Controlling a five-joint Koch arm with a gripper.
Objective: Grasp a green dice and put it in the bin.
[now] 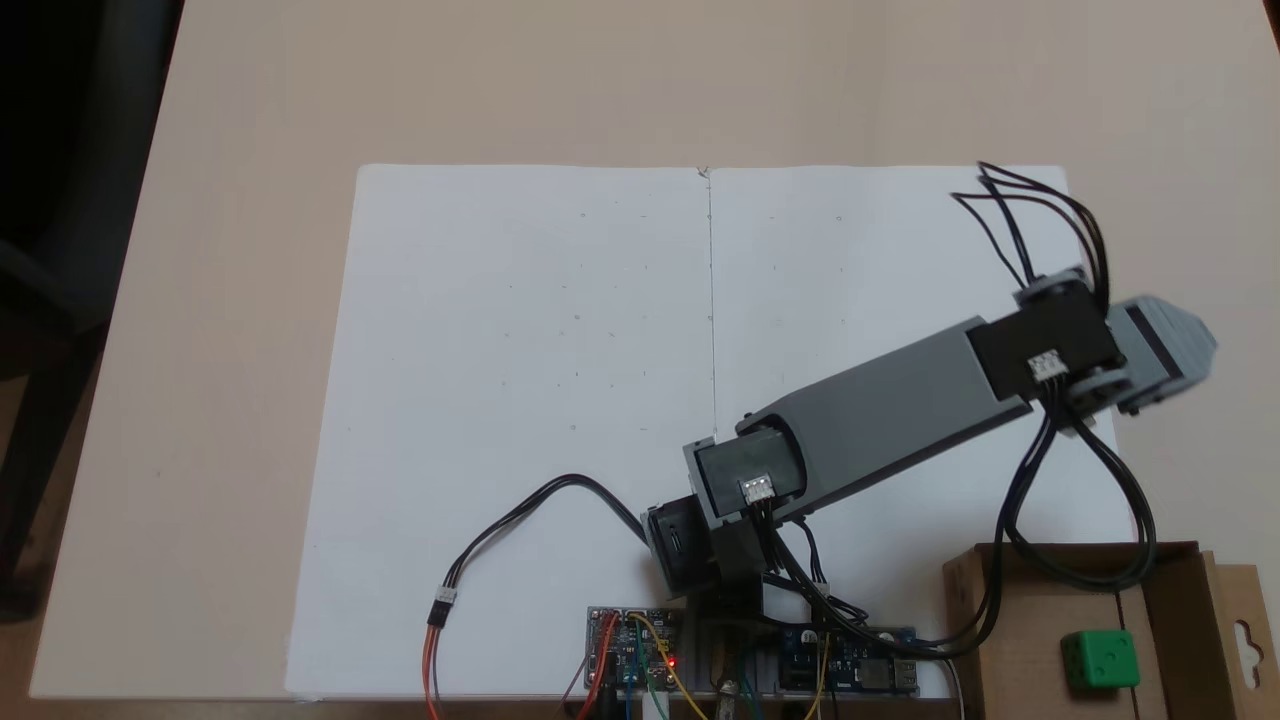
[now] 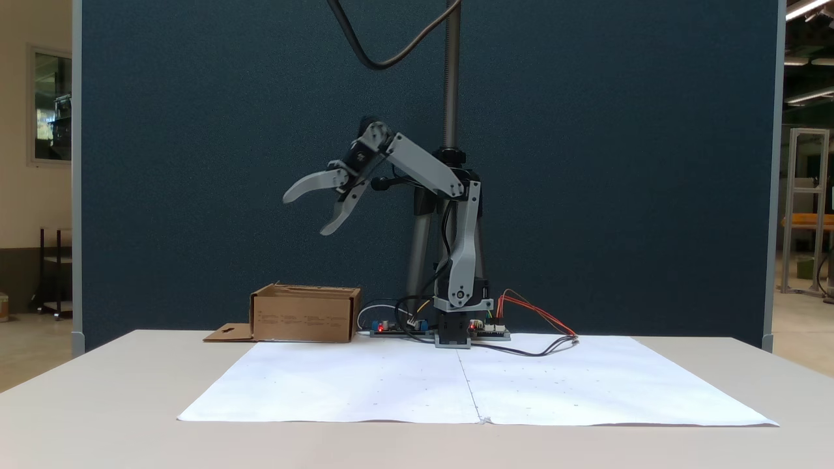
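Note:
A bright green dice [image 1: 1100,660] lies on the floor of the brown cardboard bin [image 1: 1020,640] at the lower right of a fixed view. From the front, the bin [image 2: 305,314] stands left of the arm's base, its walls hiding the dice. My gripper [image 2: 304,213] hangs partly open high above the bin, its two grey fingers spread apart with nothing between them. From above, the gripper [image 1: 1170,345] shows as a blurred grey shape at the arm's end, beyond the bin's far wall.
White paper sheets [image 1: 530,400] cover the beige table. Circuit boards [image 1: 640,655] and loose cables [image 1: 520,520] sit by the arm's base [image 2: 454,329]. The bin's flap [image 2: 228,333] with its keyhole cut-out lies flat on the table. A blue partition stands behind.

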